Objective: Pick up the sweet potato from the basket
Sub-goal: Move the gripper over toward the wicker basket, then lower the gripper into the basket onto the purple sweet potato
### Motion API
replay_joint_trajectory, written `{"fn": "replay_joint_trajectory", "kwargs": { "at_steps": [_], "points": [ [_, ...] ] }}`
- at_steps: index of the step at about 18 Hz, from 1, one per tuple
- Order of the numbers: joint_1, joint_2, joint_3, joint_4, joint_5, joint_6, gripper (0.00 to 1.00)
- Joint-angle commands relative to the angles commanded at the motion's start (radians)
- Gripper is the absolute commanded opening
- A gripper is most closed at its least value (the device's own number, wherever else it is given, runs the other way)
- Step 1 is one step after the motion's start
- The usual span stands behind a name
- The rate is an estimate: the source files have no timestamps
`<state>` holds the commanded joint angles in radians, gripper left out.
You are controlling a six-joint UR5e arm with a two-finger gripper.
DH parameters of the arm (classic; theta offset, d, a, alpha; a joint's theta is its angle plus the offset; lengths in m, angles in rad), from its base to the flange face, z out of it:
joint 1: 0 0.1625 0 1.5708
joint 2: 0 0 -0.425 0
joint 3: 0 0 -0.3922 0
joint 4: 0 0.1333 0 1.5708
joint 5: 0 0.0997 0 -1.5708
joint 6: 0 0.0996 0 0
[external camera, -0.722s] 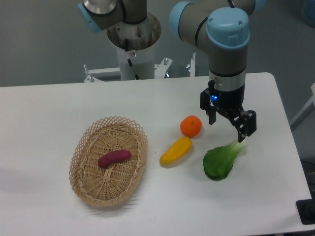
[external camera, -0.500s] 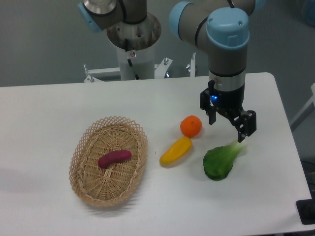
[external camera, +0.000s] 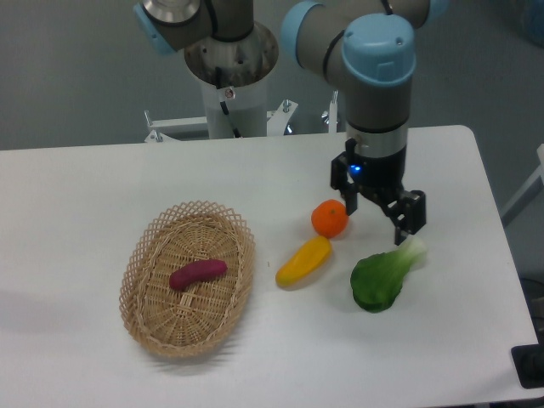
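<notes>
While the sweet potato (external camera: 198, 274) lies untouched near the middle of the wicker basket (external camera: 150, 320) on the left of the white table (external camera: 85, 187), the gripper (external camera: 380, 218) hangs on the far side of the scene, its jaws spread and holding nothing, above the gap between an orange (external camera: 330, 218) and a leafy green vegetable (external camera: 381, 277). A yellow vegetable (external camera: 303, 260) rests on the table between the basket and the greens, just below the orange. Judged from this view, the pick has barely begun: the arm has yet to cross to the basket, descend over the tuber and close on it, so every working step of the task remains ahead. The single fixed camera leaves the gripper's height above the tabletop hard to gauge, and whether its right-hand finger brushes the pale stalk of the greens cannot be told. The upper arm is cut off by the top edge, and the underside of the sweet potato is hidden against the weave.
</notes>
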<state>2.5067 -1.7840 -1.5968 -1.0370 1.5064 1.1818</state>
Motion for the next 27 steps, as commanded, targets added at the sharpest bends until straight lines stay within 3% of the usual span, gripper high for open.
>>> {"fn": "replay_joint_trajectory", "kwargs": {
  "at_steps": [4, 7, 11, 15, 19, 27],
  "points": [
    [-0.104, -0.032, -0.011, 0.109, 0.011, -0.273, 1.00],
    [-0.158, -0.046, -0.061, 0.159, 0.012, -0.335, 1.00],
    [-0.207, -0.060, -0.132, 0.176, 0.011, -0.269, 1.00],
    [-0.255, -0.087, -0.160, 0.176, 0.011, -0.092, 1.00],
    [-0.287, -0.123, -0.183, 0.172, -0.003, -0.004, 1.00],
    [-0.350, -0.181, -0.199, 0.170, 0.008, -0.018, 1.00]
  ]
}}
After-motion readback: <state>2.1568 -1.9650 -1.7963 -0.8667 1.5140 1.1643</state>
